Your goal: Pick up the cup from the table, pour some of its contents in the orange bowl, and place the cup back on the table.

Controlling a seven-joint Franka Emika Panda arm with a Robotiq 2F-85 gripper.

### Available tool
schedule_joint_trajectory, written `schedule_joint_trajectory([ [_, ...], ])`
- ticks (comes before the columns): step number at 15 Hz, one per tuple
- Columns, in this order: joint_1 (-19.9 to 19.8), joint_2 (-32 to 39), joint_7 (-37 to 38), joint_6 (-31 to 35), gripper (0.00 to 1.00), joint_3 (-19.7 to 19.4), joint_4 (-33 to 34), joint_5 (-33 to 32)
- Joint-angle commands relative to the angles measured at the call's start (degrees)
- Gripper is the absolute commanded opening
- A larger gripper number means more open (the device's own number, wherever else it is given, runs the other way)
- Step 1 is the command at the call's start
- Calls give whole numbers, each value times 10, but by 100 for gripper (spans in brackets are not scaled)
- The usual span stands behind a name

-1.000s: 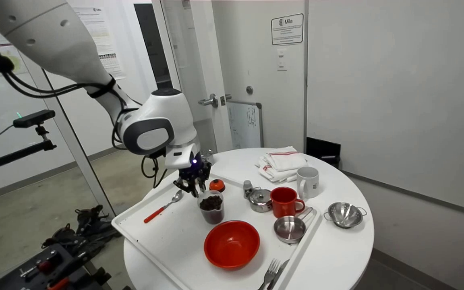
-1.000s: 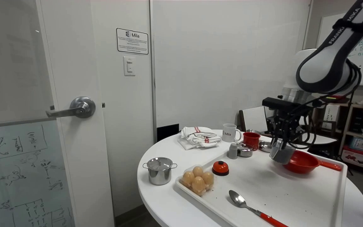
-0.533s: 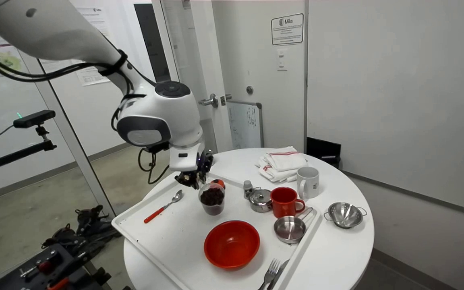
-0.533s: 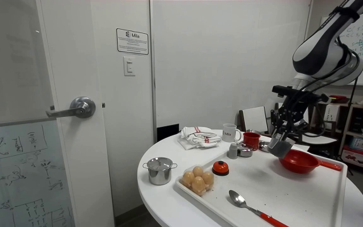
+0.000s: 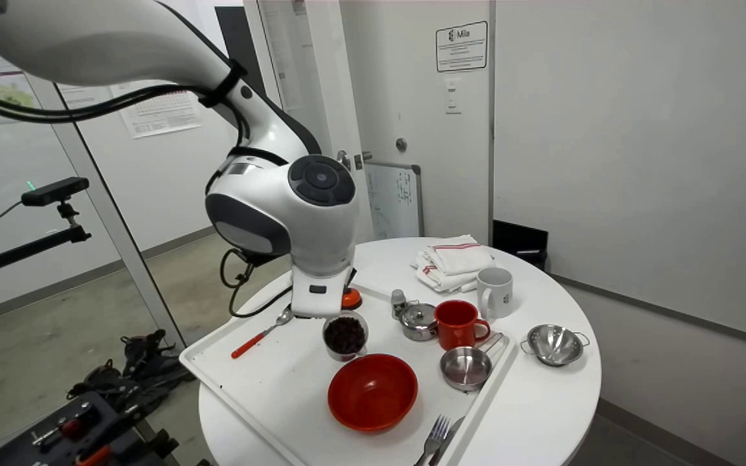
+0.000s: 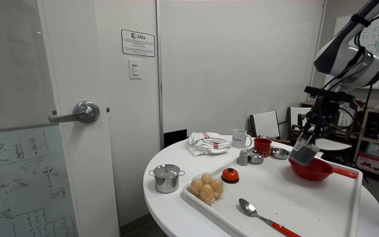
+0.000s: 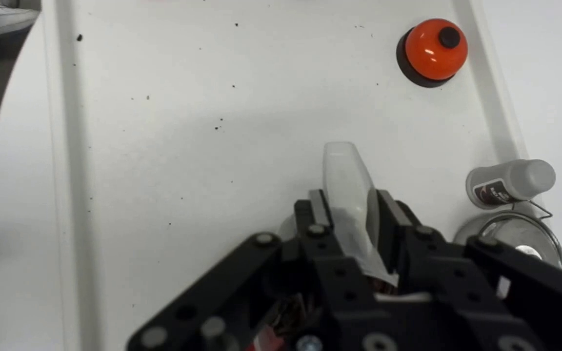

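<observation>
The cup (image 5: 345, 336) is small, see-through and holds dark contents. It is tilted beside and above the rim of the orange bowl (image 5: 373, 395), its mouth facing the camera in an exterior view. It is also tilted in an exterior view (image 6: 304, 153), overlapping the bowl (image 6: 313, 171). My gripper (image 6: 308, 134) is shut on the cup's wall. In the wrist view the fingers (image 7: 351, 209) pinch the pale cup (image 7: 344, 170). The wrist hides the fingers in an exterior view. No contents show in the bowl. The round white table (image 5: 561, 408) lies below.
A white tray (image 5: 250, 414) carries the bowl, a spoon (image 5: 263, 333), a steel pan (image 5: 466, 369), a lidded pot (image 5: 419, 321), a red mug (image 5: 457, 323), a fork (image 5: 436, 437) and an orange timer-like knob (image 6: 230, 175). Eggs (image 6: 207, 187) sit at a tray corner.
The arm has swung and rotated, carrying the cup up off its lower position toward the bowl. The cup has tilted further, its mouth turning toward one camera.
</observation>
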Motion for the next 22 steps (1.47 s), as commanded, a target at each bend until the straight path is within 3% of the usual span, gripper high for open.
schedule_joint_trajectory([
  [1,37,9,-81,-77,7,-60,17,13],
  [6,51,26,-160,-153,7,-94,28,28],
  [8,67,17,-138,-137,7,-105,16,16],
  [9,69,20,-140,-138,26,-109,16,17],
  [11,74,22,-140,-137,26,-115,16,16],
  [12,75,22,-140,-137,7,-115,16,16],
  [16,76,47,-51,-138,7,-126,46,65],
  [22,39,69,-5,-187,7,-168,70,151],
])
